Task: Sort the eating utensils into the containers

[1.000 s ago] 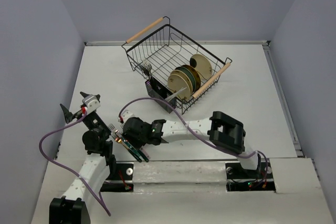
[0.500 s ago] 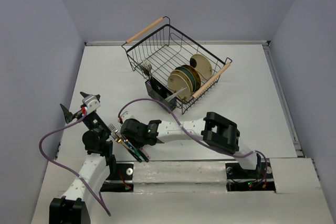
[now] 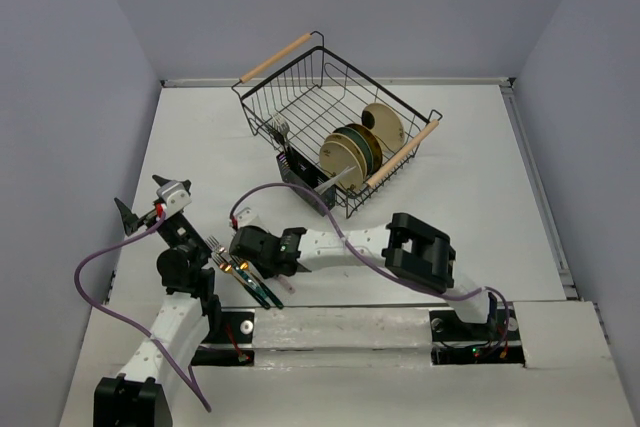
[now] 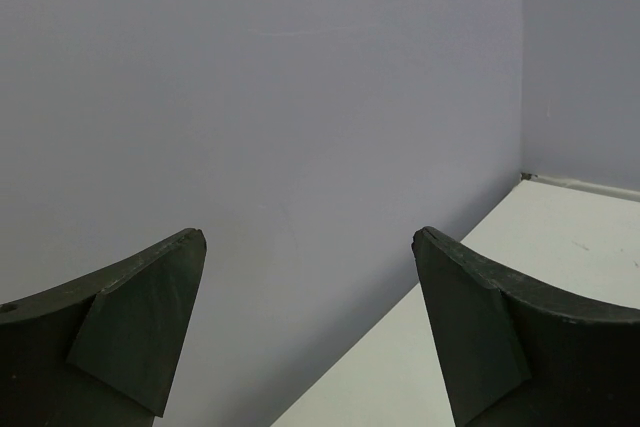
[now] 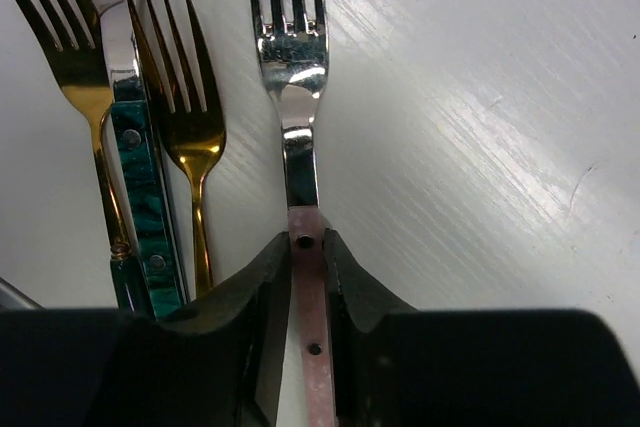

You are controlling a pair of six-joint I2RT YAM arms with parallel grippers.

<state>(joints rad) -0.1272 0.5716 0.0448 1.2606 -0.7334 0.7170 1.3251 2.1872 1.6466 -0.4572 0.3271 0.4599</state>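
Several forks (image 3: 243, 274) lie side by side on the table near the front left. My right gripper (image 3: 262, 253) is low over them. In the right wrist view, my right gripper (image 5: 307, 247) is shut on the pink handle of a silver-headed fork (image 5: 291, 97) that lies flat on the table. To its left lie a gold fork (image 5: 192, 117), a teal-handled fork (image 5: 140, 197) and another gold-headed fork (image 5: 72, 57). The small black caddy (image 3: 298, 175) hangs on the wire basket's near side, with forks (image 3: 280, 131) standing in it. My left gripper (image 3: 140, 210) is open, empty and raised, facing the left wall (image 4: 310, 247).
A big black wire basket (image 3: 300, 107) with wooden handles stands at the back centre, with round plates (image 3: 352, 150) upright in it. The left wall is close to my left gripper. A purple cable (image 3: 95, 272) loops beside the left arm.
My right gripper has shifted slightly left over the forks. The left arm has not moved.
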